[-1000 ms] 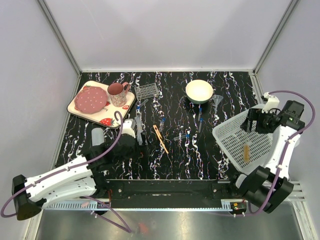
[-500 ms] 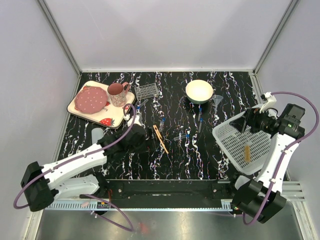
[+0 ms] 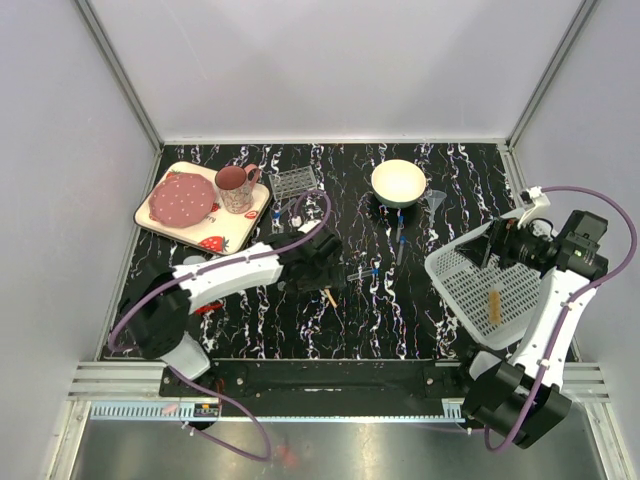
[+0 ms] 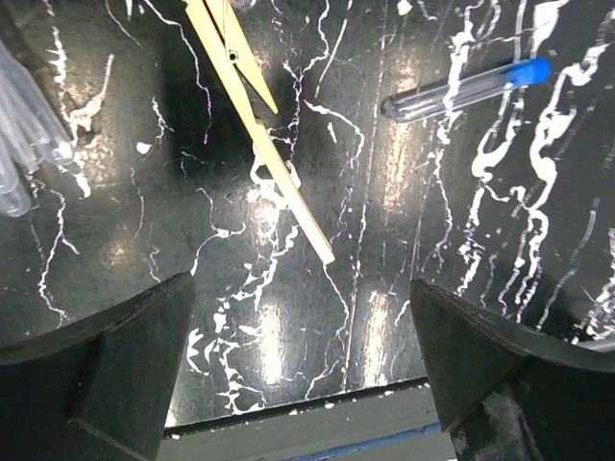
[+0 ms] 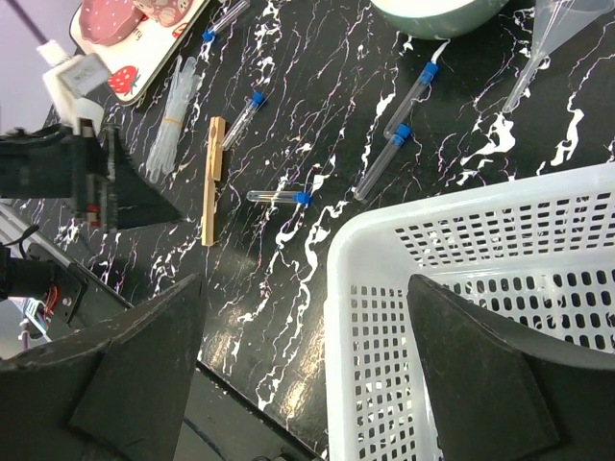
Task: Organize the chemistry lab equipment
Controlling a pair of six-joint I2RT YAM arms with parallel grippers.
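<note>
My left gripper (image 3: 326,276) is open and empty, low over the middle of the table. In the left wrist view (image 4: 303,379) a tan wooden stick (image 4: 258,125) lies just ahead of the jaws. A blue-capped tube (image 4: 466,88) lies to the right and clear pipettes (image 4: 24,144) to the left. My right gripper (image 3: 497,250) is open and empty above the back-left edge of the white basket (image 5: 461,317). The right wrist view shows the stick (image 5: 211,182), several tubes (image 5: 279,196), the pipettes (image 5: 173,115) and the clear funnel (image 5: 553,43). Another tan stick (image 3: 492,303) lies in the basket.
The cream bowl (image 3: 398,182) stands at the back, with the funnel (image 3: 435,203) beside it. A clear tube rack (image 3: 293,182) stands next to the strawberry tray (image 3: 215,240), which holds the dotted plate and the pink mug (image 3: 236,187). The basket (image 3: 455,285) fills the right side.
My left arm has swung from the near left to the middle of the table, and its gripper now hangs over the wooden stick. My right gripper has risen a little and shifted sideways.
</note>
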